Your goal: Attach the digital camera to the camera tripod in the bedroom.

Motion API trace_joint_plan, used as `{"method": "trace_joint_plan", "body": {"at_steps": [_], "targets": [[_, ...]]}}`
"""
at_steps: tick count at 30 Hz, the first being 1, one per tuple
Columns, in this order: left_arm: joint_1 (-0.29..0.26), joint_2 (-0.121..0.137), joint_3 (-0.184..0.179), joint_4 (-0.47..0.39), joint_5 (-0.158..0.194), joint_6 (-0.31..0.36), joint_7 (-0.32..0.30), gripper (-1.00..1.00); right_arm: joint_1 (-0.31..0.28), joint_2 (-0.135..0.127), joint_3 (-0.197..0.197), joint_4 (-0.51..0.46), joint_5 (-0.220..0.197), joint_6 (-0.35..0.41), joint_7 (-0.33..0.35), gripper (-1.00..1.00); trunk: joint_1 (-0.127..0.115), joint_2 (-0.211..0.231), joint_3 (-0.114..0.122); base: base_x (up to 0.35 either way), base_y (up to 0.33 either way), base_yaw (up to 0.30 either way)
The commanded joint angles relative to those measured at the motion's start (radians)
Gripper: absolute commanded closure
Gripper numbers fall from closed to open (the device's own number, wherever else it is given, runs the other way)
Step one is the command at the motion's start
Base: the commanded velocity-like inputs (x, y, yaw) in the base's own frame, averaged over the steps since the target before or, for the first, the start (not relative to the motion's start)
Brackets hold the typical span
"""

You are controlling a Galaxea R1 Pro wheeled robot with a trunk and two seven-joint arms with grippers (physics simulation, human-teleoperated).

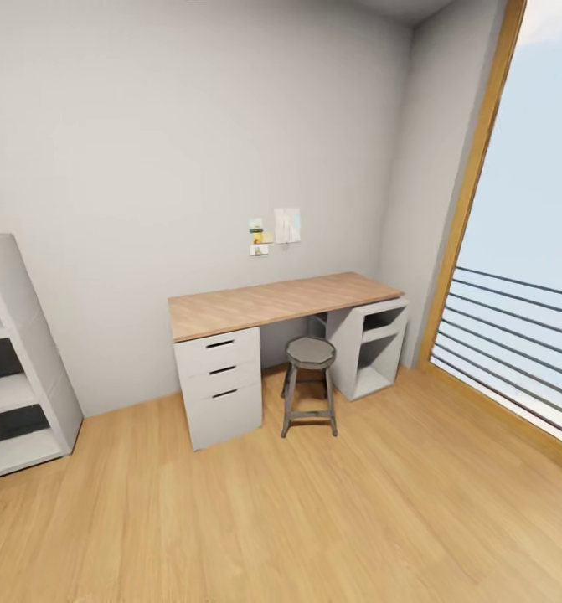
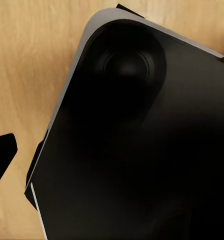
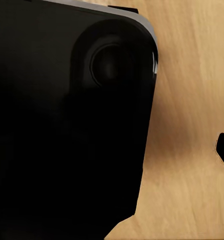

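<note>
You are facing a corner of the bedroom: a pale wall [image 1: 172, 126] runs across the far side, and a light wood plank floor [image 1: 314, 519] spreads over the whole near part of the head view. On the right, a tall window [image 1: 532, 251] in a honey wooden frame reaches down to the floor, with dark horizontal rails [image 1: 507, 335] across its lower part. Against the far wall stands a desk [image 1: 281, 303] with a wooden top, a white drawer unit [image 1: 219, 385] under its left end and an open white cabinet [image 1: 371, 345] under its right end. At the far left, white shelves [image 1: 17, 360] stand against the wall, well apart from the desk. A small grey round stool [image 1: 309, 381] sits on the floor just in front of the desk's knee gap, between the two supports. A few small notes and a paper [image 1: 274, 229] are pinned on the wall above the desk. Both wrist views look down at the robot's dark rounded base [image 2: 142, 150] over the plank floor; a black tip [image 2: 2, 156] pokes in at one edge, and you cannot tell how the fingers of either arm stand.
</note>
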Motion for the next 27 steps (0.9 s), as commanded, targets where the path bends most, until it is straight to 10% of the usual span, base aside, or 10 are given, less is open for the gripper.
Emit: {"method": "trace_joint_plan", "body": {"at_steps": [1, 27], "targets": [[0.000, 0.000, -0.001, -0.001, 0.004, -0.001, 0.001, -1.00, 0.000, 0.000, 0.004, 0.000, 0.006, -0.002, -0.004, -1.00, 0.000, 0.000, -0.001, 0.000, 0.000, 0.291], [0.001, 0.000, -0.001, -0.001, 0.004, -0.001, 0.001, -1.00, 0.000, -0.004, 0.005, -0.002, 0.008, -0.005, -0.005, -1.00, 0.000, 0.000, -0.001, 0.000, 0.000, 0.291]]}}
